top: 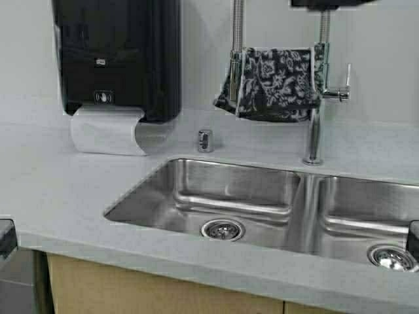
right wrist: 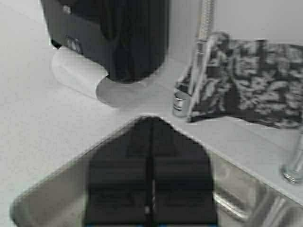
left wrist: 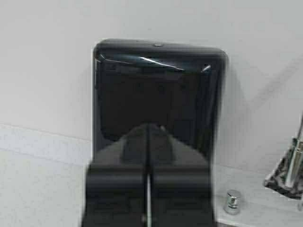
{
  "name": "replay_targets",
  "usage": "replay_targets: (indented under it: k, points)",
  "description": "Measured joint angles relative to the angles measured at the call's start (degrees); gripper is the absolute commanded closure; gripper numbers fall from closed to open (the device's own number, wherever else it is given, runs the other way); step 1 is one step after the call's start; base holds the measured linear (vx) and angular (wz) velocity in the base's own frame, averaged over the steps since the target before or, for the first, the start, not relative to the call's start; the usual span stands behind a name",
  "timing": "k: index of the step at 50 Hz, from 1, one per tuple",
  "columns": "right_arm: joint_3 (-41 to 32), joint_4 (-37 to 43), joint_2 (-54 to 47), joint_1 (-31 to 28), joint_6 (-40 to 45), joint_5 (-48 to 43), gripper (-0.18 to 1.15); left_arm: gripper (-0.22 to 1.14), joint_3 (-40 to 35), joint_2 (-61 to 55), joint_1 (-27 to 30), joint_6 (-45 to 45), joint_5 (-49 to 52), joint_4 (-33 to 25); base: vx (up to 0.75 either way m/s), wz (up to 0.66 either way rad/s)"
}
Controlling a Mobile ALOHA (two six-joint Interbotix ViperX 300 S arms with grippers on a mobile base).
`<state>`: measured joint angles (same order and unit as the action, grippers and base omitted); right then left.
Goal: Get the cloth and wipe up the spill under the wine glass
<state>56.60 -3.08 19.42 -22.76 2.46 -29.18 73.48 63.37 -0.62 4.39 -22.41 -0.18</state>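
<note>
Both wrist views show closed claws, left gripper (left wrist: 147,189), right gripper (right wrist: 151,189), cloth (top: 275,82) draped over faucet (top: 315,124) at 1 o'clock, towel dispenser (top: 118,59) at 11 o'clock, sink (top: 196,190) below.

A kitchen: double steel sink (top: 196,190), faucet (top: 315,124), wall paper-towel dispenser (top: 118,55).

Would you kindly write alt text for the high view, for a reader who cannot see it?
A dark floral cloth hangs over the chrome faucet behind a steel double sink. To its left, a black paper towel dispenser is mounted on the wall above the grey counter. No wine glass shows.
</note>
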Motion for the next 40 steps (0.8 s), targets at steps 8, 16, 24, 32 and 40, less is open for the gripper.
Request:
replay_targets:
  k: [8, 16, 24, 32, 40]
  points:
    - [-0.3, 0.0, -9.1, 0.2, 0.0, -8.0, 0.82, 0.89, 0.0, 0.0, 0.0, 0.1, 0.0, -0.1, 0.18, 0.07]
    - [-1.0, 0.0, -16.5, 0.1, 0.2, -12.7, 0.69, 0.89, 0.0, 0.1, 0.0, 1.1, 0.0, -0.1, 0.17, 0.05]
    - [-2.5, 0.0, -22.5, 0.1, 0.2, -15.6, 0.54, 0.89, 0.0, 0.2, 0.0, 1.1, 0.0, -0.1, 0.16, 0.04]
    - [-4.2, 0.0, -27.1, 0.1, 0.3, -17.3, 0.27, 0.89, 0.0, 0.6, -0.1, 1.1, 0.0, -0.1, 0.16, 0.02]
    - [-5.3, 0.1, -31.6, 0.1, 0.3, -18.2, 0.04, 0.89, 0.4, 1.8, 0.0, 1.3, 0.1, -0.1, 0.15, 0.01]
